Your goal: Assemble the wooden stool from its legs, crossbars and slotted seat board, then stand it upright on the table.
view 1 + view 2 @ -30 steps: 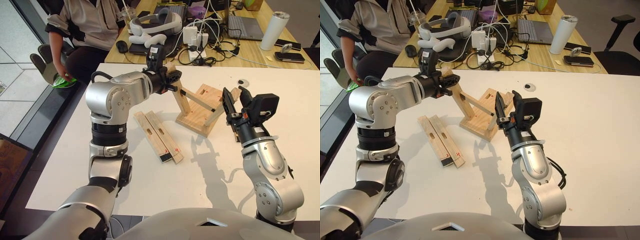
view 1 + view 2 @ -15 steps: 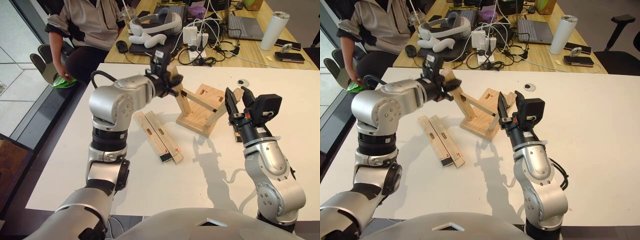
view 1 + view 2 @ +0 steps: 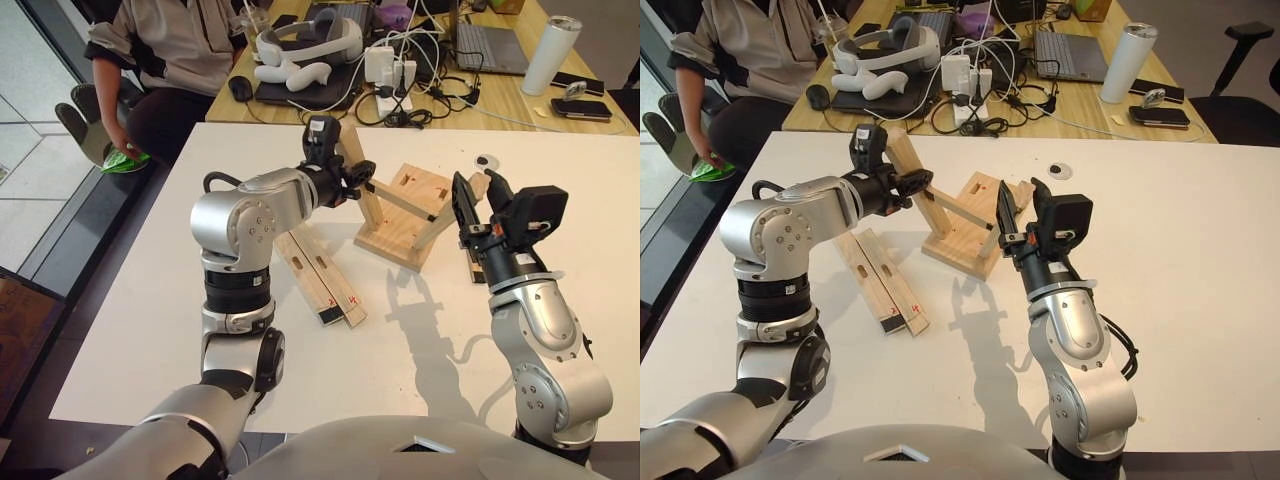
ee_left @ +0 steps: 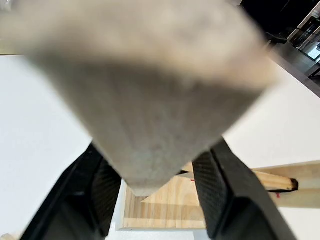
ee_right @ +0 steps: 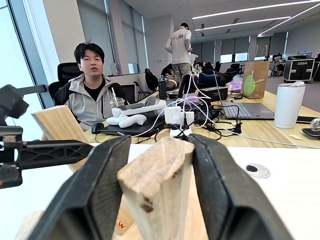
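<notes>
Clamping firmly — left fingers (image 4: 215, 200) on left leg (image 4: 150, 90), right fingers (image 5: 95, 200) on right leg (image 5: 160, 185).

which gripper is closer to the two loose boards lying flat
Left. The left gripper grips a stool leg just beyond the loose boards; the right gripper sits across the stool.

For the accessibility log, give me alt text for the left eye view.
A half-built wooden stool lies tilted on a white table, the left gripper shut on its left leg, the right gripper on its right leg. Two loose slats lie beside it.
</notes>
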Controlling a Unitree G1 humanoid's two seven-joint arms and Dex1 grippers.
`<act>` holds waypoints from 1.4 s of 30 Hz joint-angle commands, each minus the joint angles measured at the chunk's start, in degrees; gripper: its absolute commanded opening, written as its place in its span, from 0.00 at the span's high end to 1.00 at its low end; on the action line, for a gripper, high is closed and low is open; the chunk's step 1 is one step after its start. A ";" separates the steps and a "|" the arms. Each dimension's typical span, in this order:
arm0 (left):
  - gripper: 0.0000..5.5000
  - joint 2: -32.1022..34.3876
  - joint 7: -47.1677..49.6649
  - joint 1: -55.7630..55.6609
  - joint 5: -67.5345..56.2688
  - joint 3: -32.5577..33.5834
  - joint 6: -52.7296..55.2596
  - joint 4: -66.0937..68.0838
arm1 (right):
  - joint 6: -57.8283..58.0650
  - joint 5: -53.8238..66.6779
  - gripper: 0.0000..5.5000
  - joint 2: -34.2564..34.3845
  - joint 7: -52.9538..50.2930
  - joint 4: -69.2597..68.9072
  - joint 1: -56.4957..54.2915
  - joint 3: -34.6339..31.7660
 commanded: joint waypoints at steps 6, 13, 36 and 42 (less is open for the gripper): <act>0.62 -1.64 1.30 -0.94 -3.43 6.27 1.17 -6.39 | 0.44 -0.14 0.65 -0.95 0.87 1.75 0.48 -0.83; 0.62 -1.04 1.92 -15.20 -5.79 12.63 -11.32 -1.70 | -0.22 -0.12 0.65 -1.01 1.69 2.98 -0.51 -1.17; 0.62 -9.40 4.96 -12.56 -3.29 3.99 -18.19 11.24 | -0.64 0.04 0.65 -1.84 3.10 4.61 -2.36 0.03; 0.62 0.98 6.13 -24.79 -0.61 8.07 -26.54 12.36 | -0.78 -0.21 0.65 -1.56 2.90 4.67 -2.33 0.26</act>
